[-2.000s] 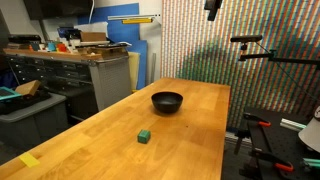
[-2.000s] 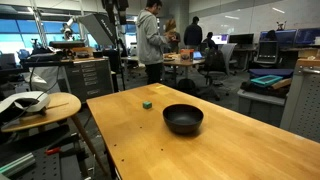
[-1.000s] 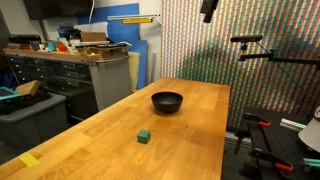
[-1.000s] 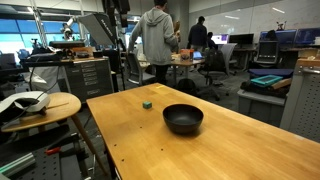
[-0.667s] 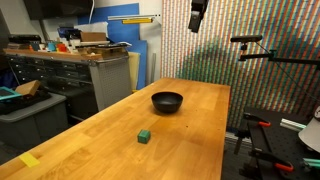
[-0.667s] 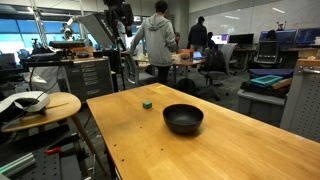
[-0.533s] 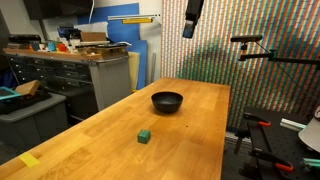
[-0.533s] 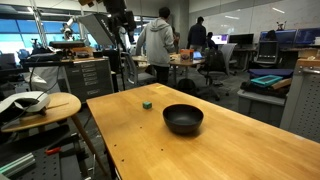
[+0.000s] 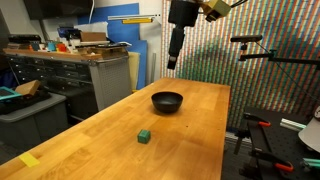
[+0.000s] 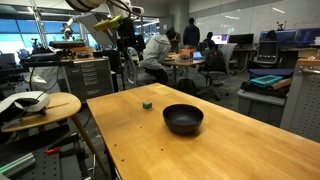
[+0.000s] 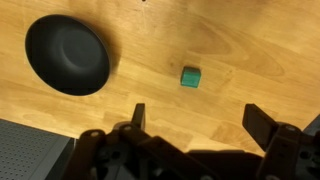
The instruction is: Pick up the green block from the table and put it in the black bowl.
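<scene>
Now gripper (image 9: pixel 172 64) lower, fingers (image 11: pixel 138 116) apart; green block (image 11: pixel 190 77) unmoved.

This is looking like a robotics lab sharing an open-plan office. In an exterior view a robot arm (image 9: pixel 182 14) is hanging over the wooden bench (image 9: pixel 190 135), a grey drawer cabinet (image 9: pixel 55 72) is carrying cluttered boxes, and a speckled screen (image 9: pixel 275 85) is standing behind. In an exterior view people (image 10: pixel 155 52) are gathering around desks (image 10: pixel 185 62) further back.

Table (image 9: pixel 190 140): bowl (image 9: pixel 167 101) on top, near an end edge; block (image 9: pixel 145 135) on top, apart from bowl, farther along mid-table.
</scene>
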`<action>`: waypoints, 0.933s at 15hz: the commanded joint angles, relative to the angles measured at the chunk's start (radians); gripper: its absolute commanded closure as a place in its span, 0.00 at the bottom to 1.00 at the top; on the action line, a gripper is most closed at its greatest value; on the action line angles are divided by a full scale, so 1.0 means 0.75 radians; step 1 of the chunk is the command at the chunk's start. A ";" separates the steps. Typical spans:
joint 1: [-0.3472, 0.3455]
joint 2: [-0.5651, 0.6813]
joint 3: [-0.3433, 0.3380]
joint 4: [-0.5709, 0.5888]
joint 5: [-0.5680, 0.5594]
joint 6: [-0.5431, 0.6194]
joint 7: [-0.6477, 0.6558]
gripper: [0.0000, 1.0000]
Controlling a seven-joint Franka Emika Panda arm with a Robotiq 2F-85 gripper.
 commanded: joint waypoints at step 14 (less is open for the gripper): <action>0.121 0.458 -0.019 0.097 -0.079 0.350 0.180 0.00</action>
